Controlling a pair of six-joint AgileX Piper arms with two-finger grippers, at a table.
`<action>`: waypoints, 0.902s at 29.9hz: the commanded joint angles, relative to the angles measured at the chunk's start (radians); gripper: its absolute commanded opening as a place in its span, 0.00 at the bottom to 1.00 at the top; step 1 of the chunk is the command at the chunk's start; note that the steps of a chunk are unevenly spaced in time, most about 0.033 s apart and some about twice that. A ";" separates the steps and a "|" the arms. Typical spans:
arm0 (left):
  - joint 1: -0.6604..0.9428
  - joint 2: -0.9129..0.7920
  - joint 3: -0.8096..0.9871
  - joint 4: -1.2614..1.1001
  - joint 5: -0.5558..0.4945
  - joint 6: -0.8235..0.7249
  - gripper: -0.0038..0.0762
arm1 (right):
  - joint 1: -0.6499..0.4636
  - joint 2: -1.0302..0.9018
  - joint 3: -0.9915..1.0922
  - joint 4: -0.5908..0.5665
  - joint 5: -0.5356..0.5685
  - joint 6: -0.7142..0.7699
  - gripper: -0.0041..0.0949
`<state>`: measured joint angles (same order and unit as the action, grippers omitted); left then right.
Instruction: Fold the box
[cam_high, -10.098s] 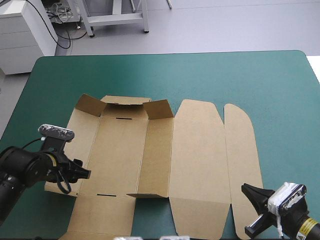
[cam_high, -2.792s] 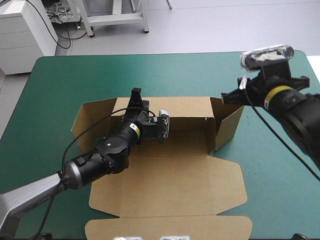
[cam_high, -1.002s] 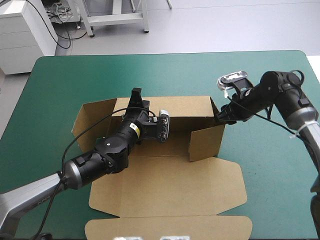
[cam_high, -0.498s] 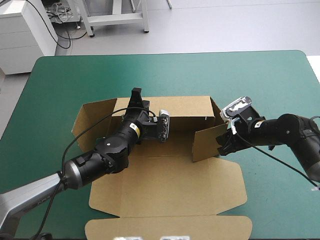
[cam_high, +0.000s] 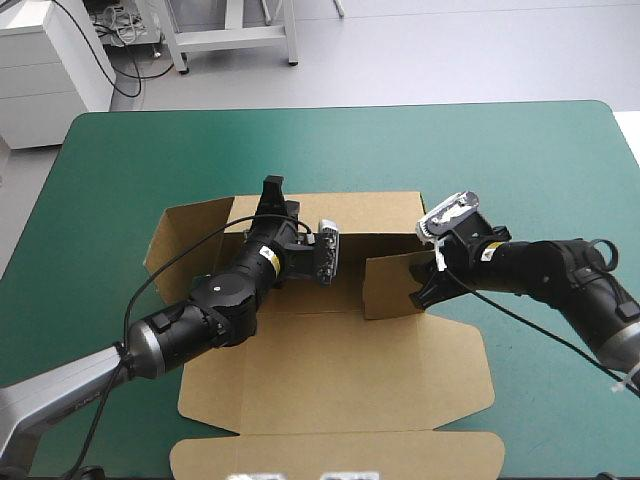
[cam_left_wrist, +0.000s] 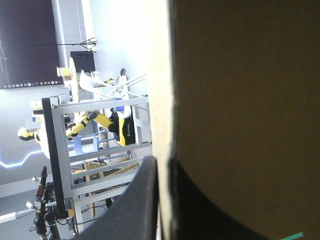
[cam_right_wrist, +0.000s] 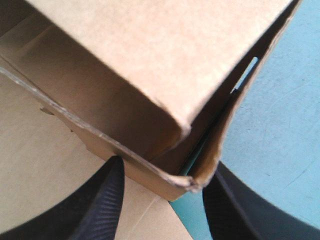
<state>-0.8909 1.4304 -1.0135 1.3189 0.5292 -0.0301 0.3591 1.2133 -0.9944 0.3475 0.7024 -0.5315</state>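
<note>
Brown box (cam_high: 330, 370) half-formed, centre of the teal-green tabletop (cam_high: 520, 160).
Back wall up, lid flat toward the near edge, left end flap splayed outward, right end flap standing angled inward. Left pincer (cam_high: 272, 195) clamped on the back wall's top edge. Right pincer (cam_high: 425, 285) spread wide, black fingers (cam_right_wrist: 100, 200) straddling the right flap's lower corner, not gripping.

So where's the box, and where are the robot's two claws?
box (cam_high: 340, 370): high view, on the flat lid panel.
left claw (cam_high: 272, 190): high view, fingertips at the far wall.
right claw (cam_right_wrist: 167, 165): right wrist view, gap between its fingers.
</note>
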 joint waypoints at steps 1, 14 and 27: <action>-0.004 -0.034 -0.023 0.006 -0.037 -0.007 0.04 | 0.079 -0.011 -0.024 -0.235 -0.113 0.278 0.49; -0.004 -0.034 -0.023 -0.002 -0.034 -0.008 0.04 | 0.197 0.031 0.038 -0.452 -0.296 0.639 0.41; -0.029 -0.034 -0.023 -0.032 -0.083 -0.008 0.04 | 0.206 0.029 0.084 -0.474 -0.381 0.744 0.04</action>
<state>-0.8922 1.4283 -1.0135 1.2986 0.5117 -0.0301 0.5542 1.2648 -0.8840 -0.1413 0.4169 0.2097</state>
